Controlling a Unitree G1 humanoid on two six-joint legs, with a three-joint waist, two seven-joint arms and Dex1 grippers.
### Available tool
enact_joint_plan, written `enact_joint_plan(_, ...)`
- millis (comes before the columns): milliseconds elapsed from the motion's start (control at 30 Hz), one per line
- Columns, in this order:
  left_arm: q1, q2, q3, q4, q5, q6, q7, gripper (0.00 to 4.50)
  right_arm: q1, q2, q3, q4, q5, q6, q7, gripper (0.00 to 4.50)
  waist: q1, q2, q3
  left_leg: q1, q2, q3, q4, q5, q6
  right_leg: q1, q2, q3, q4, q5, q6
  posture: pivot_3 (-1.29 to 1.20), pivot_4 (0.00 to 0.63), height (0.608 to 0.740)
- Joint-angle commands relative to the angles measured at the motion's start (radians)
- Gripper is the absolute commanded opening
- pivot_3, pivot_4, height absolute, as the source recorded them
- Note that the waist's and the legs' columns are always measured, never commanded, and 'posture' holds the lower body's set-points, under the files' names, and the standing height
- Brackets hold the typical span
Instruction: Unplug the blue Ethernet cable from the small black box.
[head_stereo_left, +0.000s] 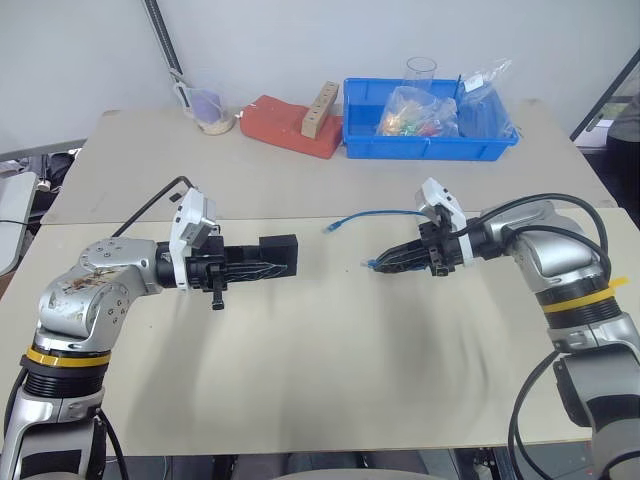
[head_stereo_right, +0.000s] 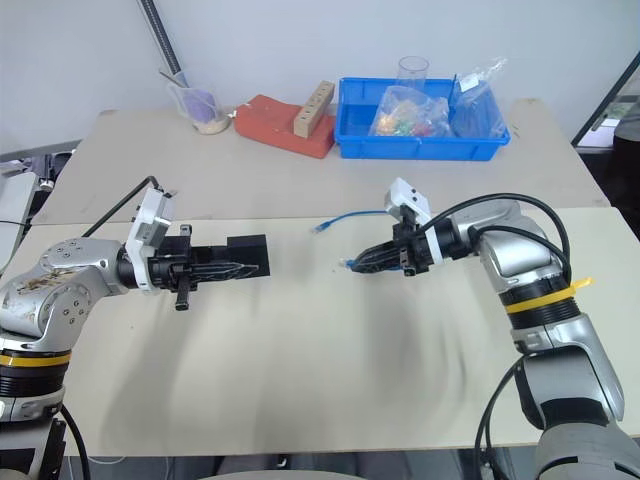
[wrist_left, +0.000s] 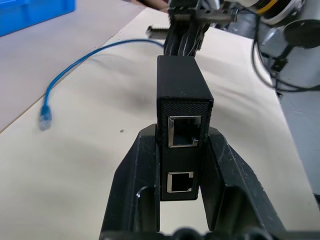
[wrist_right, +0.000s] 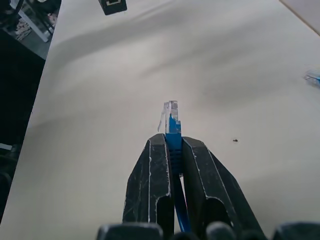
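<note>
Blue Ethernet cable (head_stereo_left: 385, 214): light, limp cord, clear brittle-looking plug pinched in the right claw (wrist_right: 172, 145), tail trailing to the pale bench (head_stereo_left: 330, 360); best held just behind the plug. Small black box (wrist_left: 182, 107): light, rigid, ports empty, clamped in the left claw (wrist_left: 182, 165), well apart. Blue bin (head_stereo_left: 425, 148) stands at the far edge.

Your left tool (head_stereo_left: 262, 262) grips small black box (head_stereo_left: 278, 255); right tool (head_stereo_left: 380, 264) pinches blue Ethernet cable (head_stereo_left: 375, 216), unplugged, above bench (head_stereo_left: 330, 370).

No legible text, label, brand, number or sign on anything in view.
</note>
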Motion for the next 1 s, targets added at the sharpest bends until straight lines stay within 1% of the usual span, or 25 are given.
enact_joint_plan(33,0.003,0.011,0.024,-0.032,-0.012,-0.010,0.007,0.55,-0.006,-0.002,-0.025,-0.027,0.001,-0.025,-0.004,0.06,0.001,0.000,0.000,0.000,0.000,0.000,0.000,0.000,0.000,0.000,0.000,0.000,0.000,0.000,0.000,0.00,0.150,0.740)
enact_joint_plan(200,0.040,0.008,0.036,-0.029,0.017,-0.053,0.036,0.55,0.022,0.029,-0.025,-0.008,-0.063,-0.113,-0.102,0.06,0.001,0.000,0.000,0.000,0.000,0.000,0.000,0.000,0.000,0.000,0.000,0.000,0.000,0.000,0.000,0.00,0.150,0.740)
enact_joint_plan(333,0.112,-0.025,0.042,-0.037,0.063,-0.124,0.098,0.55,0.110,0.051,0.006,0.010,-0.217,-0.336,-0.257,0.06,0.003,0.000,0.000,0.000,0.000,0.000,0.000,0.000,0.000,0.000,-0.001,0.000,0.000,0.000,0.000,0.00,0.150,0.740)
enact_joint_plan(433,0.144,-0.057,0.040,-0.046,0.091,-0.168,0.146,0.55,0.182,0.061,0.016,0.000,-0.272,-0.427,-0.305,0.06,0.008,0.000,0.000,-0.001,0.000,0.001,0.000,0.000,0.000,0.000,-0.001,0.000,0.000,0.000,0.000,0.00,0.150,0.740)
enact_joint_plan(467,0.152,-0.067,0.040,-0.049,0.098,-0.179,0.161,0.55,0.204,0.067,0.011,-0.017,-0.259,-0.414,-0.302,0.06,0.008,0.000,0.000,0.000,0.000,0.001,0.000,0.000,0.000,0.000,-0.001,0.001,0.000,0.000,0.000,0.00,0.150,0.740)
enact_joint_plan(500,0.156,-0.076,0.041,-0.052,0.101,-0.184,0.174,0.55,0.220,0.069,0.004,-0.039,-0.240,-0.392,-0.291,0.97,0.008,0.000,0.000,0.000,0.000,0.001,0.000,0.000,0.000,0.000,-0.001,0.001,0.000,0.000,0.000,0.00,0.150,0.740)
enact_joint_plan(533,0.160,-0.082,0.043,-0.055,0.101,-0.186,0.184,0.55,0.231,0.068,-0.001,-0.060,-0.226,-0.374,-0.280,1.19,0.008,0.000,0.000,-0.001,0.000,0.001,0.000,0.000,0.000,0.000,-0.001,0.001,0.000,0.000,0.000,0.00,0.150,0.740)
enact_joint_plan(600,0.163,-0.093,0.046,-0.060,0.102,-0.189,0.204,0.55,0.243,0.066,-0.011,-0.094,-0.216,-0.359,-0.277,1.96,0.006,0.000,0.000,0.000,0.000,0.001,0.000,0.000,0.000,0.000,-0.001,0.001,0.000,0.000,0.000,0.00,0.150,0.740)
enact_joint_plan(667,0.171,-0.111,0.047,-0.060,0.110,-0.197,0.230,0.55,0.243,0.054,-0.032,-0.122,-0.209,-0.353,-0.281,2.57,0.002,0.000,0.000,0.000,0.000,0.000,0.000,0.000,0.000,0.000,-0.001,0.001,0.000,0.000,0.000,0.00,0.150,0.740)
enact_joint_plan(700,0.174,-0.117,0.046,-0.058,0.117,-0.204,0.239,0.55,0.241,0.046,-0.041,-0.137,-0.201,-0.345,-0.277,2.99,0.002,0.000,0.000,0.000,0.000,0.000,0.000,0.000,0.000,0.000,-0.001,0.001,0.001,0.000,0.000,0.00,0.150,0.740)
enact_joint_plan(767,0.187,-0.136,0.040,-0.047,0.138,-0.230,0.263,0.55,0.244,0.031,-0.073,-0.195,-0.157,-0.289,-0.267,3.65,0.003,0.000,0.000,0.000,0.000,0.000,0.000,0.000,0.000,0.000,-0.001,0.001,0.001,0.000,0.000,0.00,0.150,0.740)
enact_joint_plan(833,0.193,-0.169,0.033,-0.018,0.169,-0.270,0.301,0.55,0.253,0.008,-0.116,-0.289,-0.084,-0.191,-0.257,4.36,0.005,0.000,0.000,0.000,0.000,0.000,0.000,0.000,0.000,0.000,-0.001,0.001,0.000,0.000,0.000,0.00,0.150,0.740)
enact_joint_plan(867,0.194,-0.185,0.031,-0.004,0.184,-0.289,0.318,0.55,0.256,0.004,-0.136,-0.331,-0.051,-0.149,-0.265,4.47,0.007,0.000,0.000,0.000,0.000,0.000,0.000,0.000,0.000,0.000,-0.001,0.001,0.000,0.000,0.000,0.00,0.150,0.740)
enact_joint_plan(967,0.187,-0.259,0.015,0.078,0.258,-0.385,0.392,0.55,0.256,0.034,-0.225,-0.468,0.071,0.004,-0.351,4.47,0.013,0.000,0.000,0.000,0.000,0.000,0.000,0.000,0.000,0.000,-0.001,0.001,0.000,0.000,0.000,0.00,0.150,0.740)
enact_joint_plan(1000,0.181,-0.282,0.004,0.119,0.293,-0.430,0.415,0.55,0.255,0.052,-0.246,-0.502,0.089,0.032,-0.392,4.47,0.014,0.000,0.000,0.000,0.000,0.000,0.000,0.000,0.000,0.001,-0.001,0.001,0.000,0.000,0.000,0.00,0.150,0.740)
